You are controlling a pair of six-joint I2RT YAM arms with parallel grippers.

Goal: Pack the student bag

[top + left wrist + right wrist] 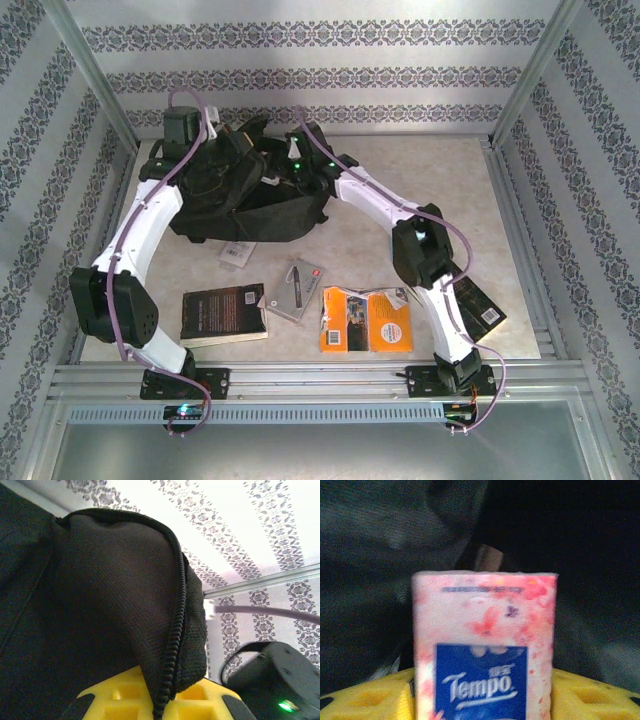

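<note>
The student bag (240,200), black and crumpled, lies at the back left of the table. My left gripper (222,140) is at its top edge. In the left wrist view this gripper (162,700) is shut on the bag's zipper rim (172,630) and holds the fabric up. My right gripper (291,166) reaches into the bag's mouth. Between its yellow fingers (365,700) stands a pink Tempo tissue pack (485,630), with the dark bag interior (380,540) behind it. Both fingers touch the sides of the pack, so the jaws hold it.
On the near table lie a dark book (224,313), a small grey book (297,289), an orange book (366,319) and another dark book (482,300) partly under the right arm. A white tag (237,253) lies by the bag. Metal rails (320,375) edge the table.
</note>
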